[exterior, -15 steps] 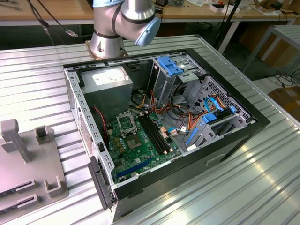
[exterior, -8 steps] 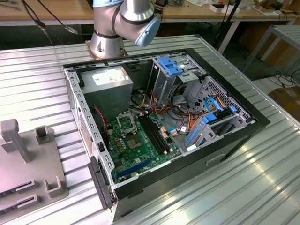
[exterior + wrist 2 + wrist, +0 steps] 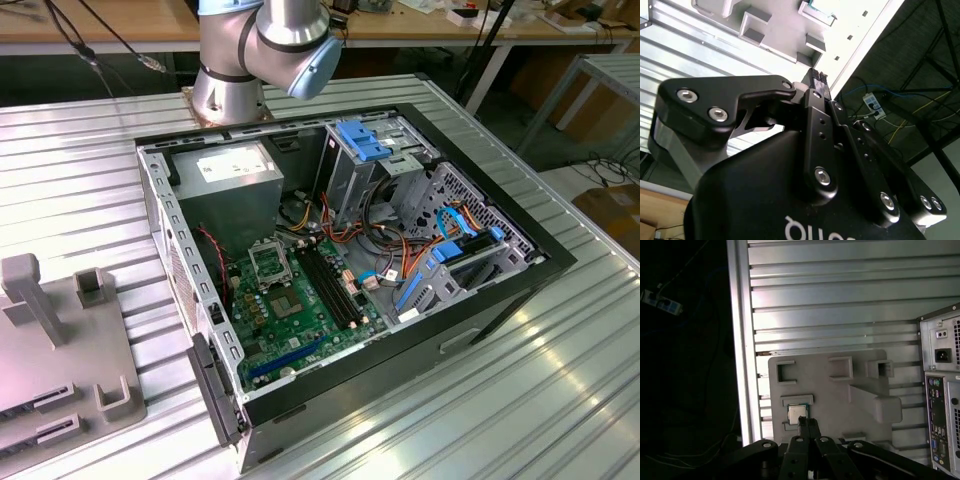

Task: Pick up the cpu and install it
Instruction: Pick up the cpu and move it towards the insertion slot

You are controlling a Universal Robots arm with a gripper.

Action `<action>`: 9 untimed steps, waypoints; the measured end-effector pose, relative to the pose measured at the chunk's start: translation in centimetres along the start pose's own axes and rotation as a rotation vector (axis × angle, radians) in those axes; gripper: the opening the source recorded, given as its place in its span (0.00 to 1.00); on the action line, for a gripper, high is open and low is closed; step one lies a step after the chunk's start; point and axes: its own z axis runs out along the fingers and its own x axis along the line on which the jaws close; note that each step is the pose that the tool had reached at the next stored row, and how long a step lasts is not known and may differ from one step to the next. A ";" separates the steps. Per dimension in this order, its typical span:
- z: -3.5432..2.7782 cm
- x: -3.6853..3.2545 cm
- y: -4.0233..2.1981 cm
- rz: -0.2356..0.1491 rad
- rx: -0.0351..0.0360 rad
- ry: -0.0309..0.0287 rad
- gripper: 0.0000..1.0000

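The cpu (image 3: 796, 413), a small silver-grey square chip, lies flat in a recess of the grey holder plate (image 3: 840, 400) in the first wrist view. My gripper (image 3: 809, 423) hovers above the plate, its tips close beside the chip in that picture. Its two black fingers are shut together with nothing between them, as the second wrist view also shows on the gripper (image 3: 818, 76). In the exterior view the open computer case (image 3: 500, 225) lies on its side. Its silver-grey hinged socket frame (image 3: 268, 262) sits on the green board.
The grey holder plate (image 3: 60, 370) with upright blocks sits on the ribbed metal table (image 3: 520, 400) at the exterior view's left. The arm's base (image 3: 232, 95) stands behind the case. Inside the case are a grey power supply (image 3: 232, 170), blue drive brackets (image 3: 362, 140) and cables.
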 end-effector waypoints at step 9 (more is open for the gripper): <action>0.00 0.01 0.00 0.000 0.0000 0.0000 0.17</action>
